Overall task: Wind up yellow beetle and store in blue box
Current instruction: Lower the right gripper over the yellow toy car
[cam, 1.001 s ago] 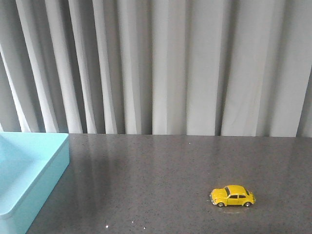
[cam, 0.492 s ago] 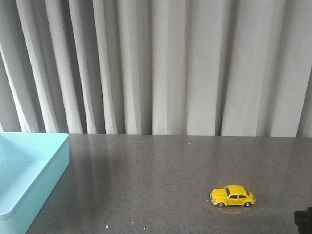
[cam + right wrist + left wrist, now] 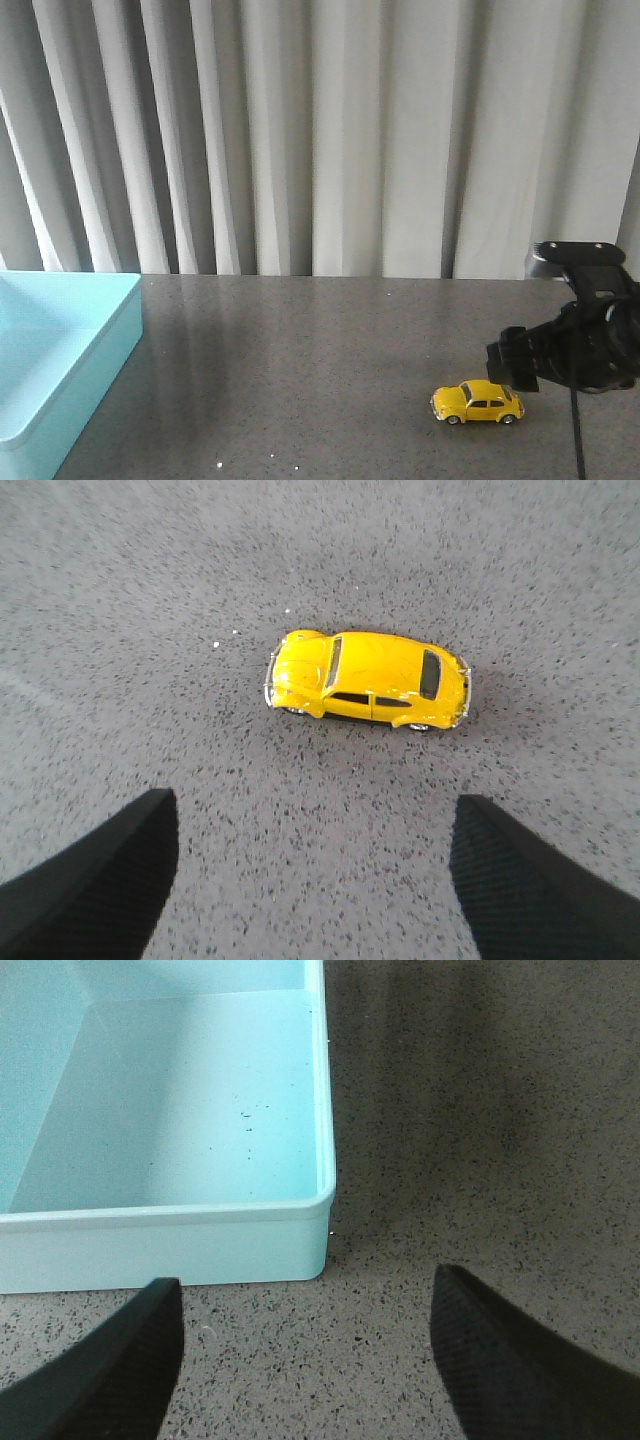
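Line up on the beetle before you drop

Right tool (image 3: 315,880) hangs open just above the yellow beetle (image 3: 367,680), which sits on the counter (image 3: 320,380) well right of the blue box (image 3: 70,350); straddle its doors, not the bumpers.

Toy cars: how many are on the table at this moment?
1. The small yellow beetle-shaped toy car stands on the dark speckled table, front right, below the open right gripper. The pale blue box's visible part holds none.
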Motion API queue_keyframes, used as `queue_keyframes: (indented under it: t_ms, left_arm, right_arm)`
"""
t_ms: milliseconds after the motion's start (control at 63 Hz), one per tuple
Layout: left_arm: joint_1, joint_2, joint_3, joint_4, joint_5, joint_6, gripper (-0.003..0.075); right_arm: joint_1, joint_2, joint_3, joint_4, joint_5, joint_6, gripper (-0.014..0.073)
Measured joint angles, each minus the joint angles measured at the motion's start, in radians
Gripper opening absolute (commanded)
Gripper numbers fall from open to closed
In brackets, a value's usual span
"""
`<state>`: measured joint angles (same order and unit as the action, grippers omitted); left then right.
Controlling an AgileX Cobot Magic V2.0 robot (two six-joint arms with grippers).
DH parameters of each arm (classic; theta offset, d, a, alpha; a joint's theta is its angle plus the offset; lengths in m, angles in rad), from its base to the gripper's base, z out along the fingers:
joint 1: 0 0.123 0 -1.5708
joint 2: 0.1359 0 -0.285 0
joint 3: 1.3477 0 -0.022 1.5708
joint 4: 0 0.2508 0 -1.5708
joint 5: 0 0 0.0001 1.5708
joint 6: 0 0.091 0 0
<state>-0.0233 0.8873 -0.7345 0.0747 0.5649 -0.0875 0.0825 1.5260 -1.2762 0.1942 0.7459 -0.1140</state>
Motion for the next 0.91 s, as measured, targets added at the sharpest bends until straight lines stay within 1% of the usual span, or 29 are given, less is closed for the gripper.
queue_keyframes:
  t_ms: [159, 334, 572, 794, 905]
  left_arm:
    - [0.000, 0.000, 0.000, 0.000, 0.007, 0.000, 0.0514]
    - [0.000, 0.000, 0.000, 0.000, 0.008, 0.000, 0.0514]
    - [0.000, 0.000, 0.000, 0.000, 0.008, 0.000, 0.0514]
    - [0.000, 0.000, 0.000, 0.000, 0.008, 0.000, 0.0514]
    - [0.000, 0.000, 0.000, 0.000, 0.008, 0.000, 0.0514]
  right_arm:
    - [-0.043, 0.196, -0.227, -0.002, 0.164, 0.057, 0.0564]
    - [-0.072, 0.364, -0.402, 0.005, 0.298, 0.037, 0.0564]
    - [-0.072, 0.474, -0.487, 0.028, 0.324, 0.009, 0.0564]
    - [-0.072, 0.531, -0.502, 0.076, 0.321, -0.040, 0.0564]
    - [-0.072, 0.551, -0.502, 0.079, 0.306, -0.046, 0.0564]
